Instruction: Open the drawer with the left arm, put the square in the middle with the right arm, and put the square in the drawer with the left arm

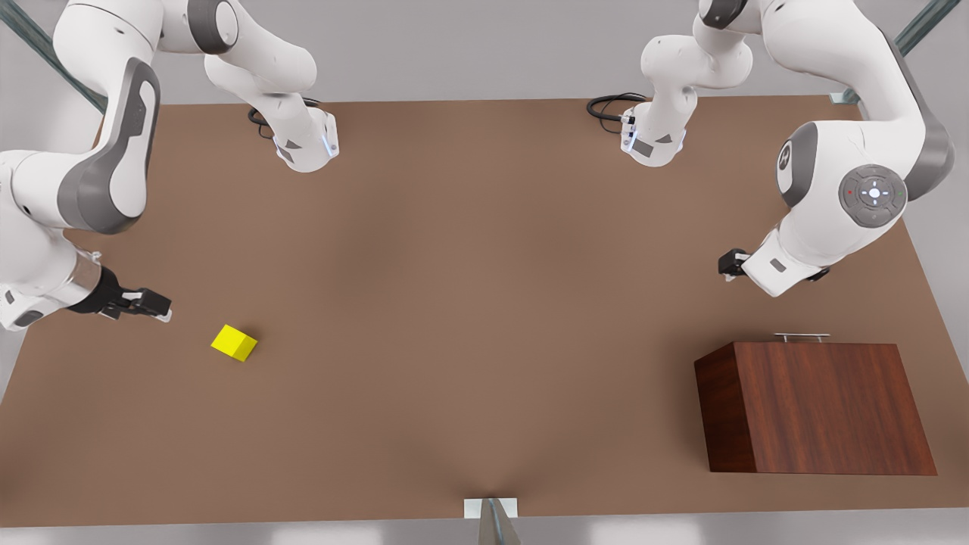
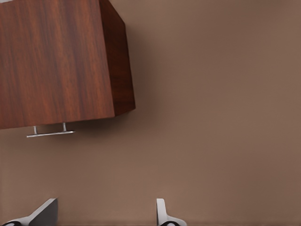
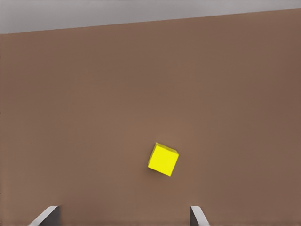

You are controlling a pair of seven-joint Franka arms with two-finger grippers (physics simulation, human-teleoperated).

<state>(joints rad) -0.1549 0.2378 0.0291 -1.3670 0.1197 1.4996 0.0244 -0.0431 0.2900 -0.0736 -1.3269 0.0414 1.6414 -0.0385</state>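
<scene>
The drawer (image 1: 814,405) sits closed near the table (image 1: 454,303) edge on the front view's right, its handle (image 1: 802,336) facing the wide-open left gripper (image 1: 728,265), while the square (image 1: 234,342) lies on open tabletop beside the wide-open right gripper (image 1: 155,304).

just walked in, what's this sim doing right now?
Nothing is grasped yet. The left gripper, fingers open, hangs above the table near the wooden box's silver handle; the drawer looks shut. The right gripper, also open, sits beside the yellow cube, which rests on the table at the front view's left, not touching it. Both arms seem lined up for their first grasps.
</scene>
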